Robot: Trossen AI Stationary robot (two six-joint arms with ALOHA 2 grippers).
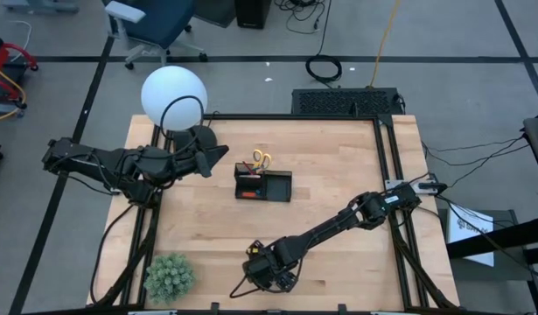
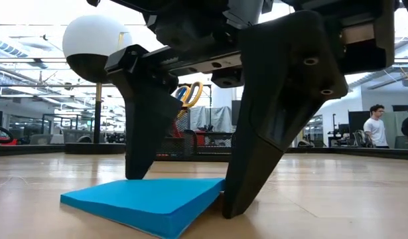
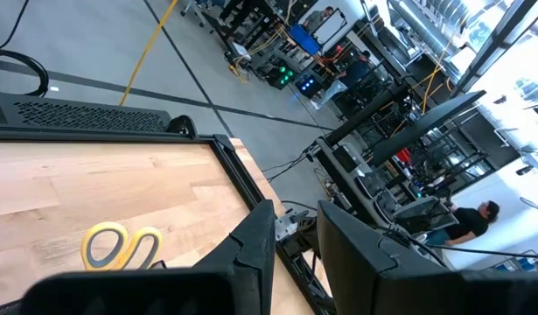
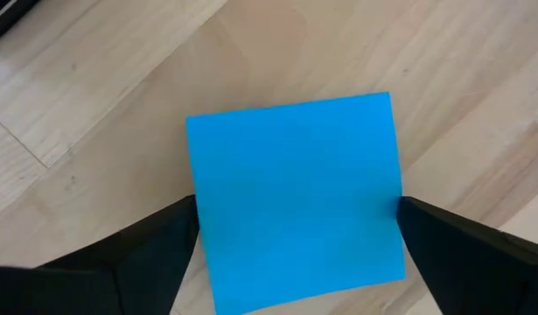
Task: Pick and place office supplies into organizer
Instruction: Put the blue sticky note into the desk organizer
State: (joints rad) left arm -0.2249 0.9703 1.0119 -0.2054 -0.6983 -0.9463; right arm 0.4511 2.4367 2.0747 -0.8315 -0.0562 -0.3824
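From above, the right gripper is down at the table's near edge, well away from the organizer. Low view: flat blue note pad lies on the wood between its wide-open fingers, tips down by the pad's edges. Right wrist view: square pad fills the gap, nothing gripped yet.

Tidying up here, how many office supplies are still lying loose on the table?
1: the blue note pad near the front edge, between the right gripper's open fingers. Anything under the arms may be hidden.

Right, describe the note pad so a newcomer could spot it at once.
Start at the wooden table and go to its near edge, away from the white globe lamp. There the right gripper stands open, straddling the blue square note pad. It lies flat, the only loose blue thing on the table.
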